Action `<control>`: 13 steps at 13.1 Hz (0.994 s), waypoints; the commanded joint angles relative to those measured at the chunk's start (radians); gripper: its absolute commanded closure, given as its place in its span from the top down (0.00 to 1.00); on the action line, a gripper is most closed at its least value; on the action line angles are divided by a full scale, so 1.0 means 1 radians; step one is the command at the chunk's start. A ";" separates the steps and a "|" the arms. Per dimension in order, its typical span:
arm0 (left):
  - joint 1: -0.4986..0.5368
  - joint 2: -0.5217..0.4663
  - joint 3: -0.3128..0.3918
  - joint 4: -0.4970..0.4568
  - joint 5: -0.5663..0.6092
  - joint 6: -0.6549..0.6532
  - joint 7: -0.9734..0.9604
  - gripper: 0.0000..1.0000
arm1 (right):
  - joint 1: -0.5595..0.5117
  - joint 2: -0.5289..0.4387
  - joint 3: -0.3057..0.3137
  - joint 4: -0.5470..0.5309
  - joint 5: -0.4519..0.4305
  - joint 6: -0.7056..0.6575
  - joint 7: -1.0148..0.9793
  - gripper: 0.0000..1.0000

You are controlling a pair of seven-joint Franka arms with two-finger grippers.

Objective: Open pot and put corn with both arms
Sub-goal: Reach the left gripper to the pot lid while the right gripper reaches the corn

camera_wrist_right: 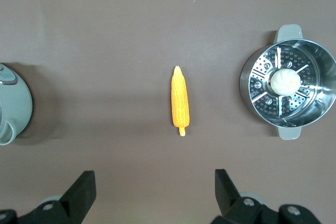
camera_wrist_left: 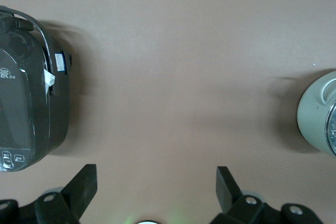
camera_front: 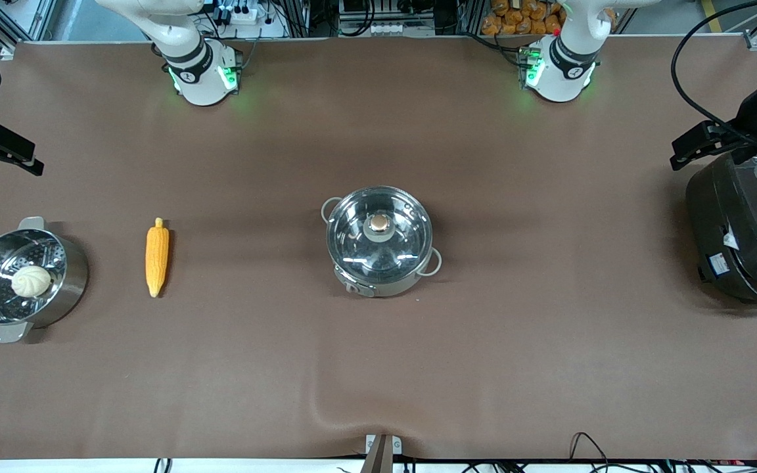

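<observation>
The pale green pot (camera_front: 357,270) stands mid-table with its glass lid (camera_front: 399,251) on, knob (camera_front: 378,225) up. Its edge shows in the left wrist view (camera_wrist_left: 314,113) and the right wrist view (camera_wrist_right: 14,109). The yellow-orange corn (camera_front: 157,256) lies on the cloth toward the right arm's end, and shows in the right wrist view (camera_wrist_right: 179,102). My left gripper (camera_front: 687,150) hangs open and empty beside the rice cooker (camera_wrist_left: 156,182). My right gripper (camera_front: 27,157) hangs open and empty high over the table's end.
A steel steamer pot (camera_front: 73,276) with a white bun (camera_front: 31,281) on its perforated insert stands at the right arm's end, beside the corn. A big black rice cooker (camera_front: 743,236) stands at the left arm's end. The brown cloth has a ridge near the front edge (camera_front: 326,407).
</observation>
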 commanded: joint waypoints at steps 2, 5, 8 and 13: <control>-0.006 0.000 0.000 0.014 0.024 -0.014 0.017 1.00 | -0.005 0.012 0.000 0.025 0.017 -0.019 0.015 1.00; -0.006 0.006 0.000 0.017 0.001 -0.014 0.022 1.00 | -0.005 0.012 0.000 0.020 0.017 -0.019 0.008 1.00; -0.052 0.053 -0.039 0.017 -0.036 -0.008 -0.038 1.00 | 0.003 0.017 0.000 -0.030 0.017 -0.012 0.006 1.00; -0.254 0.209 -0.073 0.086 -0.065 0.182 -0.339 1.00 | 0.003 0.018 0.000 -0.263 0.014 0.296 0.006 1.00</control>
